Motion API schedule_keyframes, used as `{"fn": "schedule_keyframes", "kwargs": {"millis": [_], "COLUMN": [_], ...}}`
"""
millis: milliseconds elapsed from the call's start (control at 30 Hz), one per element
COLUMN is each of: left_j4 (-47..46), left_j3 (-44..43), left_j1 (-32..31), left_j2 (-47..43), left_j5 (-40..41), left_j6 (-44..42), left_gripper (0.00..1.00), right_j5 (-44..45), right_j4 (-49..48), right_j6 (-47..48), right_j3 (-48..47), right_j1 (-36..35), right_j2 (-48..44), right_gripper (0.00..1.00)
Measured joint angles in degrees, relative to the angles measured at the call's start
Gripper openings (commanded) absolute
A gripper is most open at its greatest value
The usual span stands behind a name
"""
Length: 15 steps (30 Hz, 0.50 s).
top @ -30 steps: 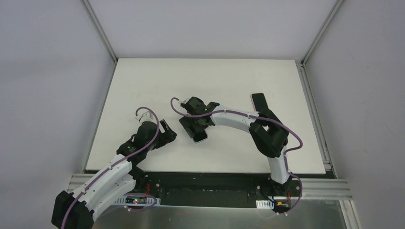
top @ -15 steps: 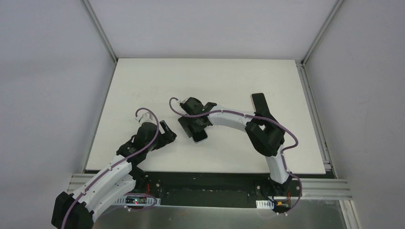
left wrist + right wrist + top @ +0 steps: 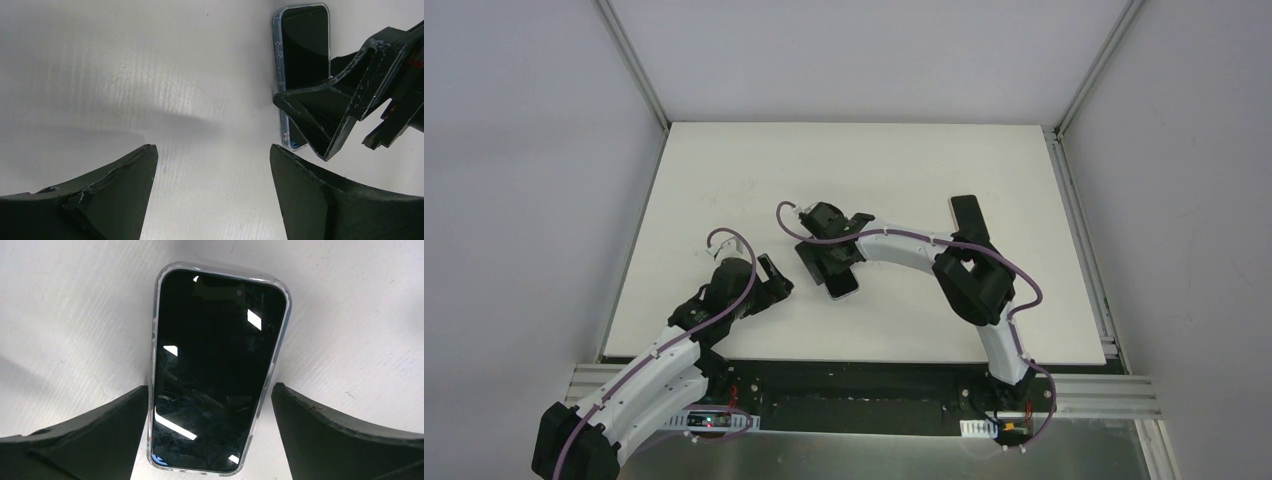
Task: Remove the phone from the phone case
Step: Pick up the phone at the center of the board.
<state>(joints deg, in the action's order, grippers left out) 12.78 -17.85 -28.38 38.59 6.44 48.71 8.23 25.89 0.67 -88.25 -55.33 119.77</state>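
A dark-screened phone [image 3: 215, 365] lies face up on the white table inside its clear phone case [image 3: 155, 340]. My right gripper [image 3: 210, 386] is open and straddles the phone's lower half, a finger on each side, the left one close to the case rim. From above, the phone [image 3: 844, 284] sticks out toward me from under the right gripper [image 3: 829, 255]. My left gripper [image 3: 212, 155] is open over bare table, left of the phone [image 3: 304, 45], nothing between its fingers. In the top view the left gripper [image 3: 776, 278] sits just left of the phone.
A dark oblong object [image 3: 969, 214] lies behind the right arm's elbow. The white table [image 3: 724, 180] ends in metal rails at both sides and in a near edge by the arm bases. Grey walls enclose the space.
My right gripper and forearm have crept slightly left over the phone. The left arm has hardly moved.
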Motion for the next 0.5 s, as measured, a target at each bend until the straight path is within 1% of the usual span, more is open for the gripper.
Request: {"fn": "schedule_keyframes", "kwargs": {"millis": [133, 267, 367, 500], "left_j4": [0.02, 0.0, 0.0, 0.0], "left_j3": [0.0, 0.0, 0.0, 0.0], "left_j1": [0.0, 0.0, 0.0, 0.0], "left_j2": [0.0, 0.0, 0.0, 0.0], "left_j5": [0.0, 0.0, 0.0, 0.0], "left_j6": [0.17, 0.22, 0.24, 0.28], "left_gripper": [0.85, 0.84, 0.85, 0.85], "right_j5": [0.22, 0.57, 1.11, 1.77], "right_j4": [-0.04, -0.09, -0.15, -0.2], "right_j6": [-0.22, -0.46, -0.63, -0.72], "right_j3": [-0.04, -0.04, -0.04, -0.02], "right_j1": [0.0, 0.0, 0.0, -0.17], "right_j2": [0.07, 0.09, 0.09, 0.09], "right_gripper": [0.93, 0.98, 0.99, 0.94]}}
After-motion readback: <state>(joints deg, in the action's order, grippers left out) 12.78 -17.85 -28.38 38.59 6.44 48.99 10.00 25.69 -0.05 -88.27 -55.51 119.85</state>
